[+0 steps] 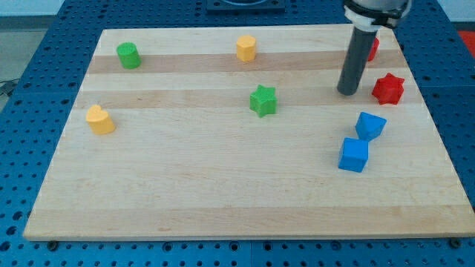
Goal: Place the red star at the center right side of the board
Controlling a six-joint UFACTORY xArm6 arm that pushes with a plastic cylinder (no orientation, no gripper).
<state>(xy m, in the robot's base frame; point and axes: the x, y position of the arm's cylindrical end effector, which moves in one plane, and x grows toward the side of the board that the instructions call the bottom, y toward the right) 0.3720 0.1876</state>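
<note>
The red star [388, 89] lies near the board's right edge, in the upper half of the view. My tip [347, 92] rests on the board just left of the red star, with a small gap between them. A second red block [372, 48] sits behind the rod near the top right, mostly hidden, so its shape cannot be made out.
Two blue blocks [370, 125] [354, 155] lie below the red star. A green star [263, 101] is at the centre. A yellow block [246, 48] and a green cylinder [128, 55] lie near the top. A yellow block [100, 119] is at the left. The wooden board [223, 193] rests on a blue table.
</note>
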